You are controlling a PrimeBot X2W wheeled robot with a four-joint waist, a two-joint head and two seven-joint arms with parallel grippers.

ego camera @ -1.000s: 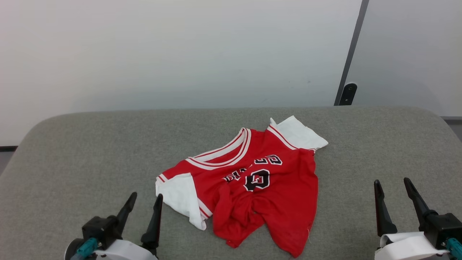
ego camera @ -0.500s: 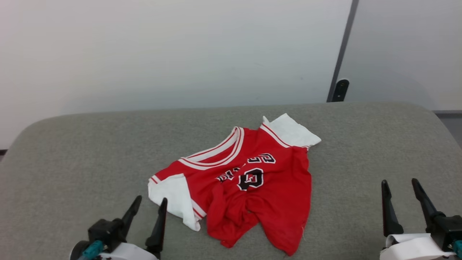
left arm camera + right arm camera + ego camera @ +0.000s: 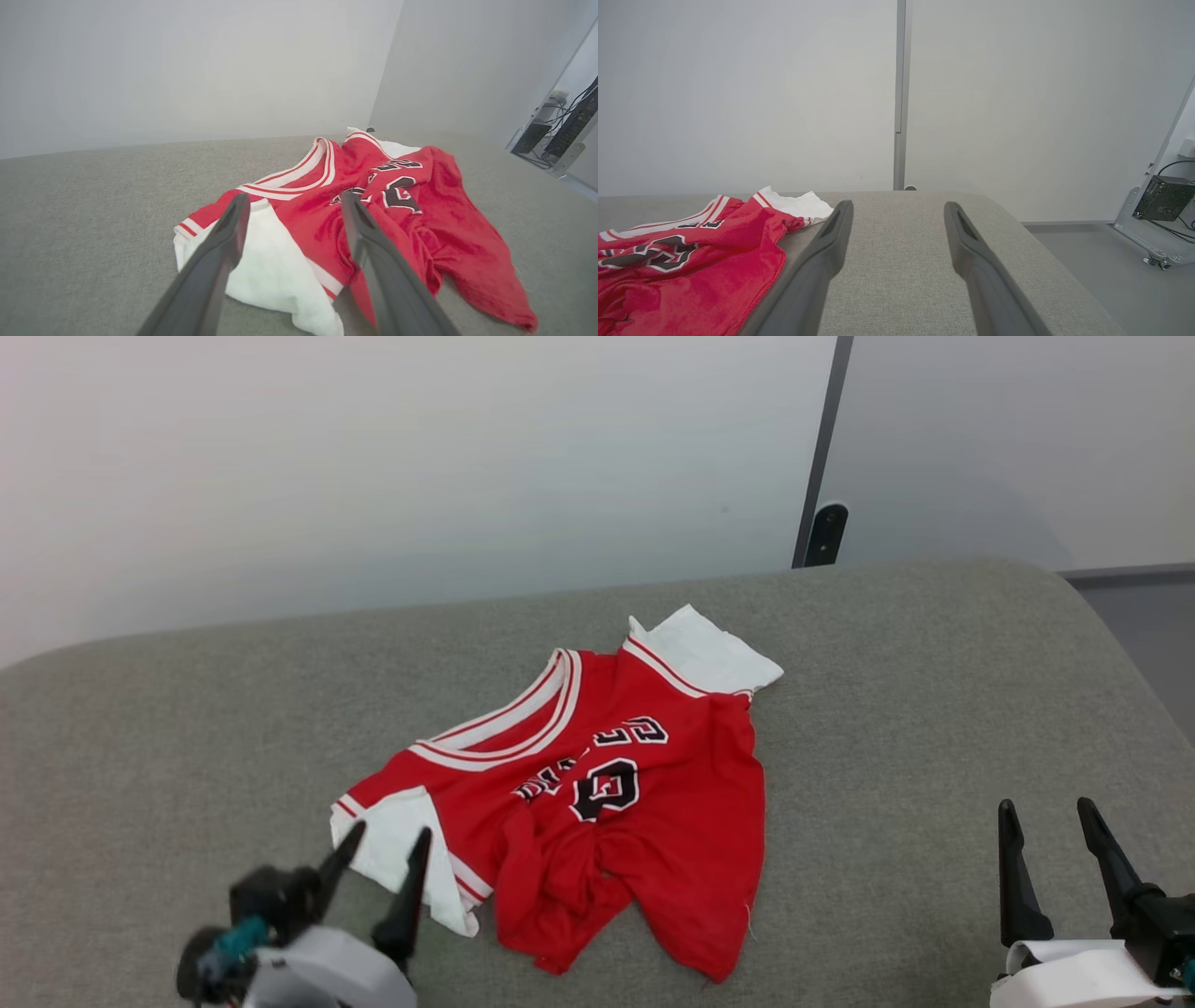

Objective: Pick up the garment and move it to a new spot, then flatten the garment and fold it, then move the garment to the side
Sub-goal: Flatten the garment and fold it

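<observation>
The garment (image 3: 653,803), a red jersey with white sleeves and black lettering, lies crumpled face up in the middle of the grey padded table (image 3: 934,691). My left gripper (image 3: 388,835) is open at the garment's near left, its fingertips over the edge of the white sleeve (image 3: 387,826). In the left wrist view the left gripper (image 3: 295,198) frames the sleeve (image 3: 271,270) and the red chest (image 3: 420,196), gripping nothing. My right gripper (image 3: 1046,807) is open and empty, well to the garment's right. The right wrist view shows that gripper (image 3: 898,205) above bare table, with the garment (image 3: 691,261) at the left.
A pale wall runs behind the table, with a dark post (image 3: 826,532) at the seam. The table's rounded right end drops to grey floor (image 3: 1148,635). A metal frame carrying a black box (image 3: 1164,198) stands on the floor at the far right.
The head camera has turned, so the whole picture has slid left. Against the garment, my left gripper has come closer and now reaches the white sleeve. Both grippers stay open.
</observation>
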